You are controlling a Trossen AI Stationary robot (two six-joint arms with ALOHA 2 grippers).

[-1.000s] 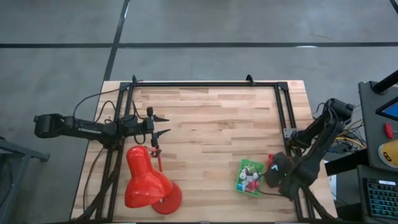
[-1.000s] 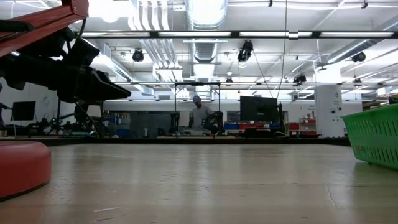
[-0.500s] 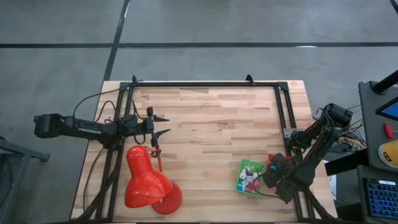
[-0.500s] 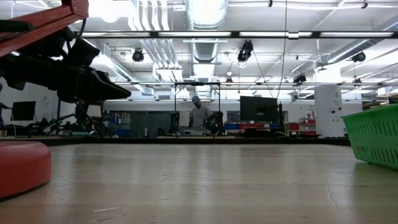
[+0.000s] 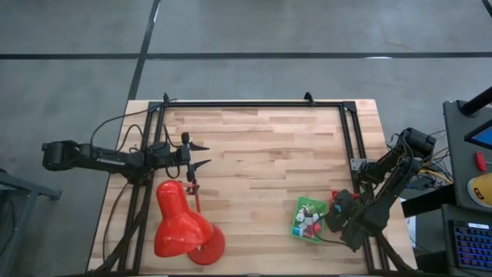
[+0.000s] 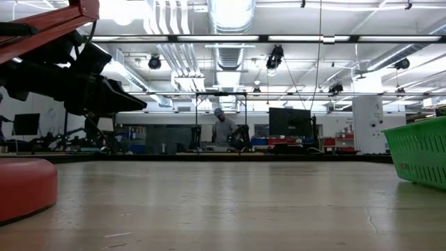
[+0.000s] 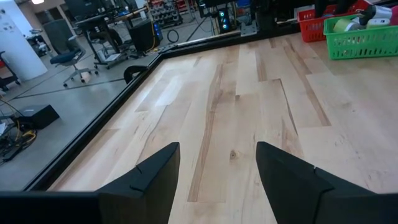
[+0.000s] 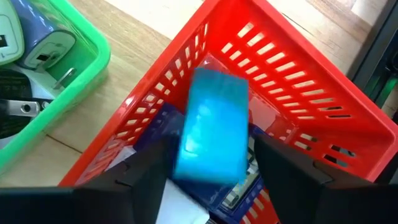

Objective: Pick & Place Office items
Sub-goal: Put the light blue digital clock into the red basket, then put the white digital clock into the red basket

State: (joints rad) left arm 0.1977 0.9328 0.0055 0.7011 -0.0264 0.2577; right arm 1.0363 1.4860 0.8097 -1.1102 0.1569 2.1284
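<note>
Dark jointed arms, black cables, wedge-shaped fingers (image 7: 149, 180)

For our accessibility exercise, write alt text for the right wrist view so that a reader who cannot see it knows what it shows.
A teal block, blurred, sits between the right gripper's two dark fingers, directly above a red slatted tray that already holds dark blue and white items. Beside the tray, on the wooden table, is the corner of a green tray with more office items inside.

Lamp (image 5: 183, 228) at table's (image 5: 269, 154) front left; two trays (image 5: 309, 219) side by side front right.
</note>
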